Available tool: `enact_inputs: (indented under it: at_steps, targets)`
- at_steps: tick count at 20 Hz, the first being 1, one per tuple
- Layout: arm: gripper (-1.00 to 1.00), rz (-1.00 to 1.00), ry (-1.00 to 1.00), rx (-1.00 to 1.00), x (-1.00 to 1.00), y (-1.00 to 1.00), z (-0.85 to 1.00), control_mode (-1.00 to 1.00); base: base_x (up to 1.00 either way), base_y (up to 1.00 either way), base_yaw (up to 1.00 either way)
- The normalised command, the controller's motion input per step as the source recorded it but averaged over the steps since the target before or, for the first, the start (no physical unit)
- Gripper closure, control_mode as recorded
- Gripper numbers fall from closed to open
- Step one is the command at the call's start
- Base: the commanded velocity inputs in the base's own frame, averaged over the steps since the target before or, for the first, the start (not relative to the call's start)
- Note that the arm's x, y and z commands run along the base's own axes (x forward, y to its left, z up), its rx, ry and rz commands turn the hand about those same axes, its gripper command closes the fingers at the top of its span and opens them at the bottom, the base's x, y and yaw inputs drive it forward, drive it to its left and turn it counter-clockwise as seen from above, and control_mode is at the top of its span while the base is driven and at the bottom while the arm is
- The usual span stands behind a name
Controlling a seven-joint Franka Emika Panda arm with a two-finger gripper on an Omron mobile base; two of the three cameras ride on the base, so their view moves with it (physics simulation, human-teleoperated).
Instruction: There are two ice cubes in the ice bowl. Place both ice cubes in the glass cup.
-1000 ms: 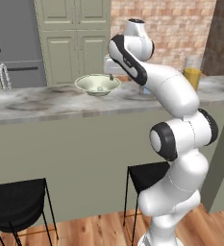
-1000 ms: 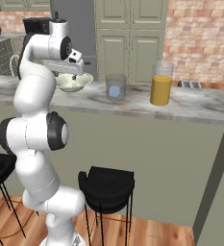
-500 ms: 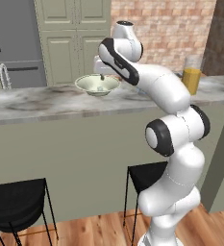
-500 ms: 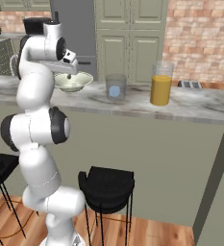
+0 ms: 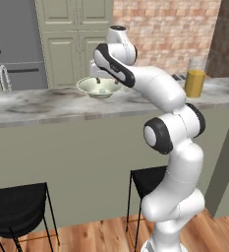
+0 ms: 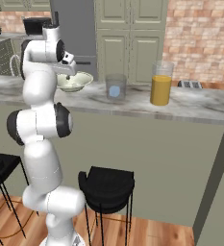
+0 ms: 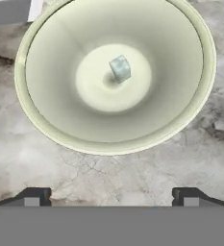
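Ice cube point(image 7: 120, 68) sits at twelve o'clock from my gripper point(image 7: 111, 197), which is wide open, holding nothing.

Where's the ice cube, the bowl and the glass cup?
ice cube point(image 7: 120, 68), hand view, on its top face.
ice bowl point(image 7: 190, 103), hand view, on its inner wall near the rim.
glass cup point(image 6: 115, 86), right base view, on its front wall.

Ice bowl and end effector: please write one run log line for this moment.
end effector: open, above ice bowl | one ice cube in bowl | one cube in glass cup
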Motion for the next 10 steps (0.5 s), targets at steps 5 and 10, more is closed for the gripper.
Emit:
enact_inputs:
  at_steps: [5, 10]
  targets:
    - [-1.0, 0.0, 0.0, -0.02, 0.3, 0.0, -0.33, -1.0, 0.0, 0.0, 0.0]
    - [-1.0, 0.0, 0.0, 0.0, 0.39, 0.0, -0.13, -1.0, 0.0, 0.0, 0.0]
